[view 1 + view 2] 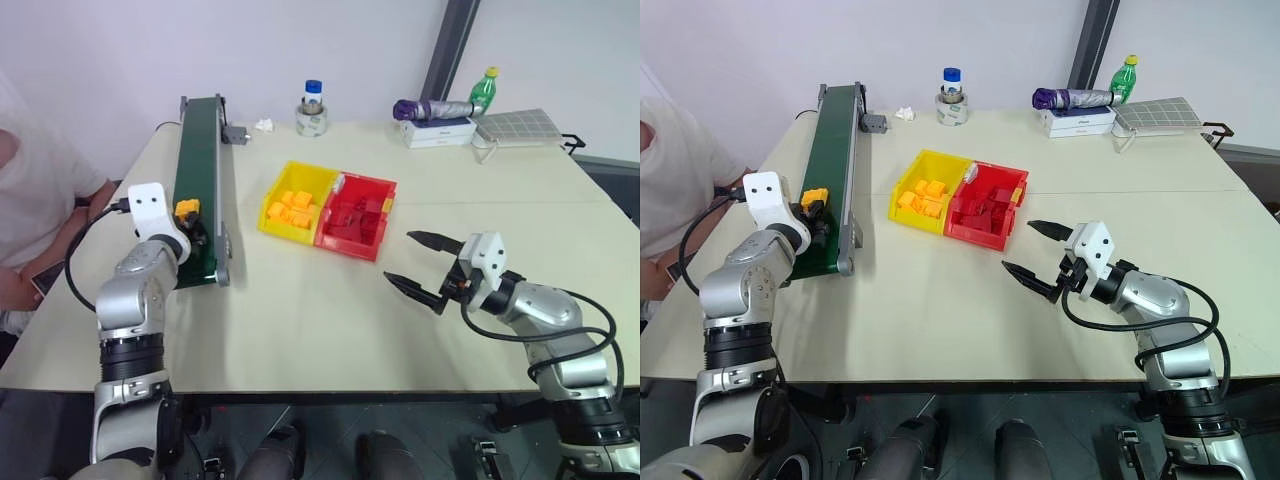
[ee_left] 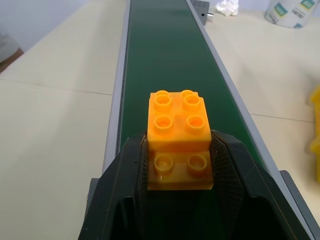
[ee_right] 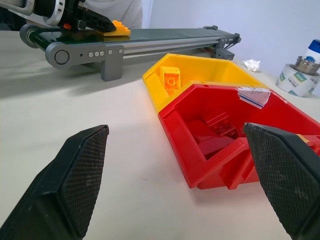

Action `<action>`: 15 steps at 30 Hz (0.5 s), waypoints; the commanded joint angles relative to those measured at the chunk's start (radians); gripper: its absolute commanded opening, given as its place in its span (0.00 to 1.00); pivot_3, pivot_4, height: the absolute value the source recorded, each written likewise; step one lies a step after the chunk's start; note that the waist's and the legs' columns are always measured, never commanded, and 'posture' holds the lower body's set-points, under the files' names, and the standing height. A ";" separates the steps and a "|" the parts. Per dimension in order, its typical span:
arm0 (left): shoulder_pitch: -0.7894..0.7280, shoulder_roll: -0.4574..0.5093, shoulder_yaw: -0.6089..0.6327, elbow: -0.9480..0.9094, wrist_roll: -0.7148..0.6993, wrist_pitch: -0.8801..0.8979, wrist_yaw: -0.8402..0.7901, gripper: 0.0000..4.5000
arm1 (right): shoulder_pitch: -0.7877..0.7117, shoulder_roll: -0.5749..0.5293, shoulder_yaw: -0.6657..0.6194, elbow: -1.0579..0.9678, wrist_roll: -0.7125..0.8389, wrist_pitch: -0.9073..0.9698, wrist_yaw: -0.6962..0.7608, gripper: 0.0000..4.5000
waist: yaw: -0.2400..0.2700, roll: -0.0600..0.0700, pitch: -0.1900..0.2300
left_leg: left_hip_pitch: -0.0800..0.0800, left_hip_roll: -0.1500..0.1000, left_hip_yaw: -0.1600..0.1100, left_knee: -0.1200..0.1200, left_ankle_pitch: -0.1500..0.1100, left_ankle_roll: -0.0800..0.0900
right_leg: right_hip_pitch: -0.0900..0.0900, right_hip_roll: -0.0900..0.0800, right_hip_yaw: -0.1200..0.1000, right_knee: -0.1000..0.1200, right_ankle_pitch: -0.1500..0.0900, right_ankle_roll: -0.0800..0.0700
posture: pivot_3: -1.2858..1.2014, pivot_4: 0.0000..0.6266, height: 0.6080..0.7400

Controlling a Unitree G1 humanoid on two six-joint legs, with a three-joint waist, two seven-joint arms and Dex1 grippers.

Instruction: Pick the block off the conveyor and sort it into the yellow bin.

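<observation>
The yellow-orange block (image 2: 177,135) sits near the near end of the dark green conveyor (image 1: 200,150), and my left gripper (image 2: 179,167) is shut on its lower half, one finger on each side. From the head views the block (image 1: 187,208) shows just ahead of my left wrist. The yellow bin (image 1: 283,230) stands to the right of the belt, joined to a red bin (image 1: 350,247), and holds several yellow blocks. My right gripper (image 1: 418,262) hovers open over the table right of the bins, pointing toward them, with nothing between its fingers.
A person's arm (image 1: 30,200) rests at the table's left edge, beside the conveyor. At the back stand a jar with a blue lid (image 1: 312,108), a green bottle (image 1: 484,88), a folded umbrella (image 1: 432,108) and a grey pad (image 1: 520,126). The red bin holds dark red blocks.
</observation>
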 commanded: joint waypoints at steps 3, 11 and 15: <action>-0.044 -0.041 -0.013 -0.118 -0.081 -0.076 -0.075 0.27 | -0.003 -0.008 -0.016 -0.043 0.012 -0.001 -0.002 1.00 | 0.003 0.000 0.000 | -0.001 0.000 0.000 0.001 0.000 0.000 | 0.000 0.000 0.000 0.000 0.000 0.000 | 0.52 0.24 1.00; -0.132 -0.184 -0.196 -0.035 -0.030 -0.146 -0.108 0.27 | -0.016 -0.005 -0.010 -0.038 0.006 0.000 -0.008 1.00 | 0.002 0.000 0.000 | -0.001 0.000 0.000 0.005 0.000 0.000 | 0.003 0.000 -0.001 0.000 0.000 -0.001 | 0.52 0.24 1.00; -0.203 -0.239 -0.219 0.124 0.005 -0.235 -0.098 0.27 | -0.009 -0.006 -0.017 -0.050 0.009 0.004 -0.015 1.00 | -0.005 0.000 0.000 | 0.000 0.000 0.000 0.006 0.000 0.001 | 0.003 0.000 -0.001 0.000 0.000 -0.001 | 0.52 0.24 1.00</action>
